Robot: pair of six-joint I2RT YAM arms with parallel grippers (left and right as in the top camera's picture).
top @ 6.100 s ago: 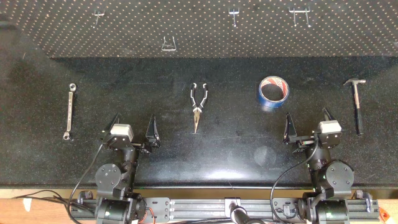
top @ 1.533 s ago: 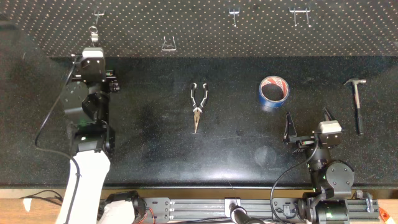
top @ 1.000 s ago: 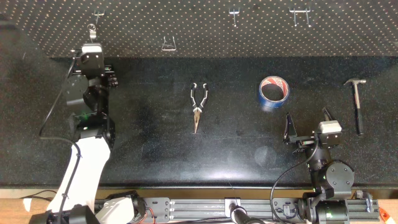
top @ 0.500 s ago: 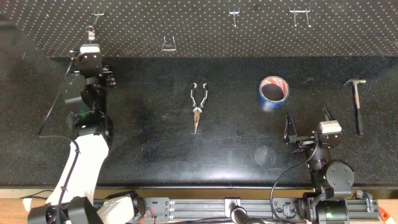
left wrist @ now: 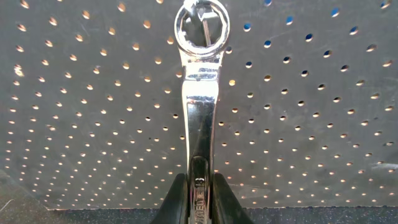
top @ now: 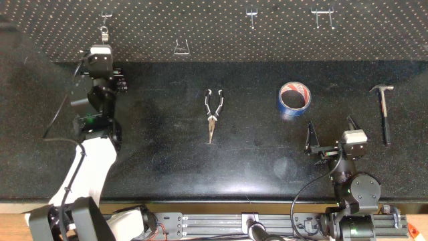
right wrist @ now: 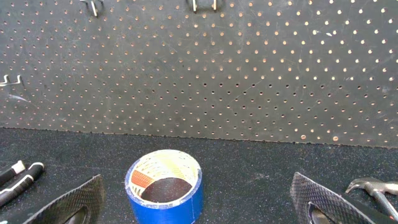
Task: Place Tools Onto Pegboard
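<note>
My left gripper is shut on the shaft of a silver wrench and holds it upright against the pegboard. The wrench's ring end lies around a small hook, seen from above at the wrench ring. On the black mat lie the needle-nose pliers, a blue tape roll and a hammer. My right gripper rests open near the mat's front right, a little short of the tape roll, with nothing between its fingers.
More hooks hang on the pegboard: a wire loop hook, a single hook and a double hook. The pliers' handle tips and the hammer head show at the sides of the right wrist view.
The left arm has taken the wrench from the mat's left up to the pegboard; in the last second it shifted slightly right, bringing the ring onto the hook. The right arm has kept still.
</note>
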